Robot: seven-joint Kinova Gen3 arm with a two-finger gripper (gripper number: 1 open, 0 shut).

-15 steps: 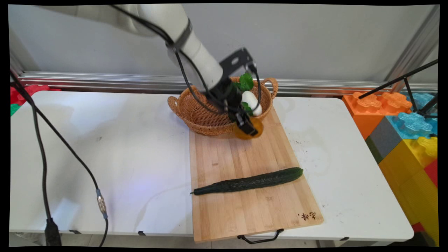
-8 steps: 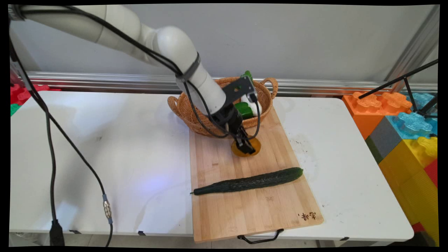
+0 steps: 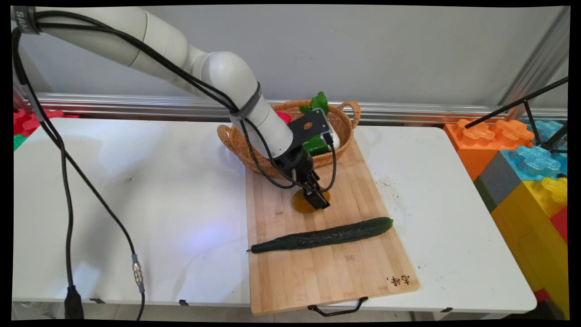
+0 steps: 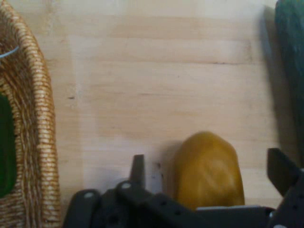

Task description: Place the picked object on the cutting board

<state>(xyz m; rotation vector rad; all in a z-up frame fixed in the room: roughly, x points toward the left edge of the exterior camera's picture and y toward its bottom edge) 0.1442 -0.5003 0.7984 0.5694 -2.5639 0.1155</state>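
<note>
Gripper (image 4: 204, 164) is hanging w/ fingers spread, straddling yellow-orange fruit, prob. a mango (image 4: 207, 168), lying betw. them on cutting board (image 4: 166, 80), seemingly untouched.

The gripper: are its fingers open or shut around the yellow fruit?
Open. In the hand view the fingers stand apart from the yellow fruit between them, on the cutting board.

Light is bright and even, falling softly from above; the cucumber (image 3: 322, 235) casts only a thin shadow on the board (image 3: 317, 272). The bench (image 3: 136, 190) shows mild glare. The hand view is soft, with the orange piece (image 4: 206, 168) blurred.
</note>
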